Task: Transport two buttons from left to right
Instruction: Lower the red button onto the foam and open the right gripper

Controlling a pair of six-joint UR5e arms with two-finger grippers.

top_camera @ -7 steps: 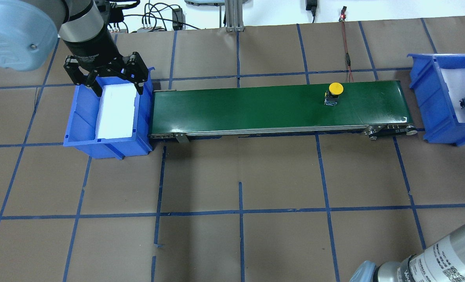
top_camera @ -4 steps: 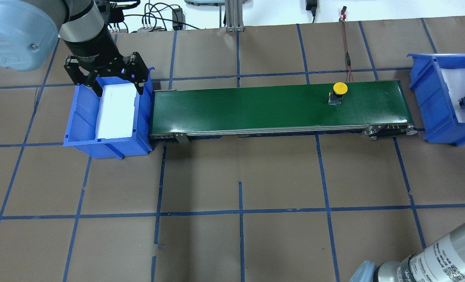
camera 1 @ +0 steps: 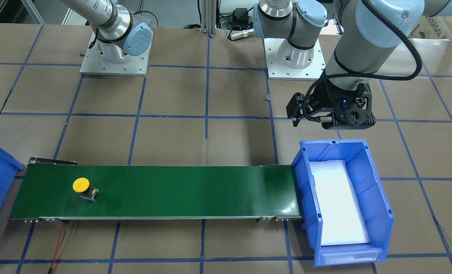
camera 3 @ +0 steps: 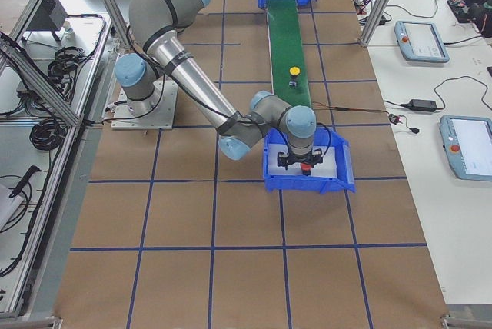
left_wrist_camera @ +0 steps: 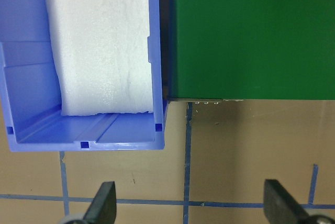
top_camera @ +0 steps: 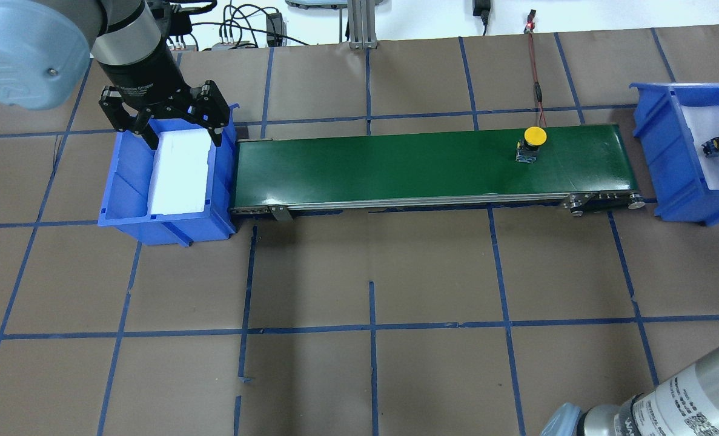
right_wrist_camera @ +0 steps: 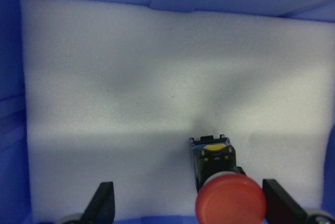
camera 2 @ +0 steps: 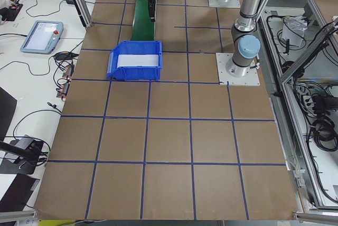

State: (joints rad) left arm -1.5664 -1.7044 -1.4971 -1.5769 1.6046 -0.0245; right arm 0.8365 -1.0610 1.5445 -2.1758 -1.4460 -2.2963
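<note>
With the red button being rested on the foam of the right bin, the right gripper is best being lifted straight up, clear of the cap. Its jaws are being held wide, gripping nothing. The yellow button is being borne on the belt; the left gripper is being held open, empty
</note>
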